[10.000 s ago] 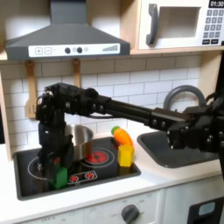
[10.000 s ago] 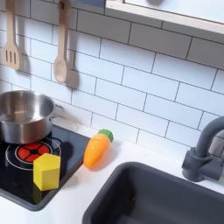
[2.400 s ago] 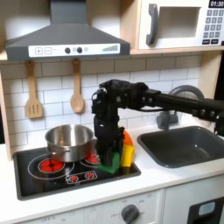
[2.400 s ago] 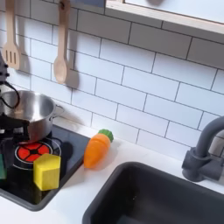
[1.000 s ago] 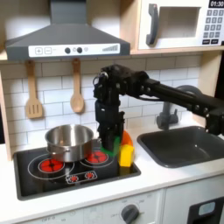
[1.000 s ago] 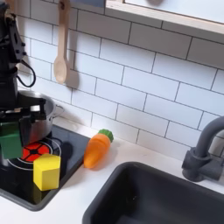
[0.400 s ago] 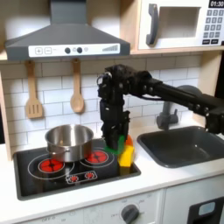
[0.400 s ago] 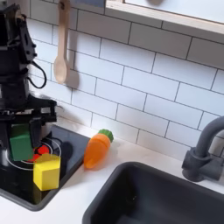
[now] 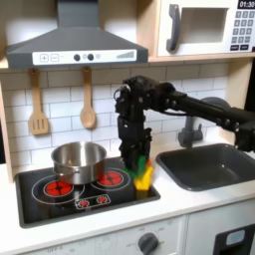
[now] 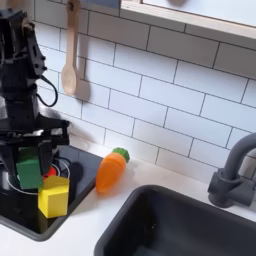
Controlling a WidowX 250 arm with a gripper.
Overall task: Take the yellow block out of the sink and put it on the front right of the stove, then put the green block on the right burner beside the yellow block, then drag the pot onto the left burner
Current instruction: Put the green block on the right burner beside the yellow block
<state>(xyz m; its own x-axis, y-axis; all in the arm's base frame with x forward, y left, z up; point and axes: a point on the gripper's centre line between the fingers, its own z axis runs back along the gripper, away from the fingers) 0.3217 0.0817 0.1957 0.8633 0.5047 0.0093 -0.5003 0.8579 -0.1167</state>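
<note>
I'm pinching the green block (image 10: 29, 166) in my gripper (image 10: 30, 172), lower left, carrying it toward the top of the yellow block (image 10: 53, 196); release next.

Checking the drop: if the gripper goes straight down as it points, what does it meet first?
Probably the yellow block: the gripper holds the green block just above it.
</note>
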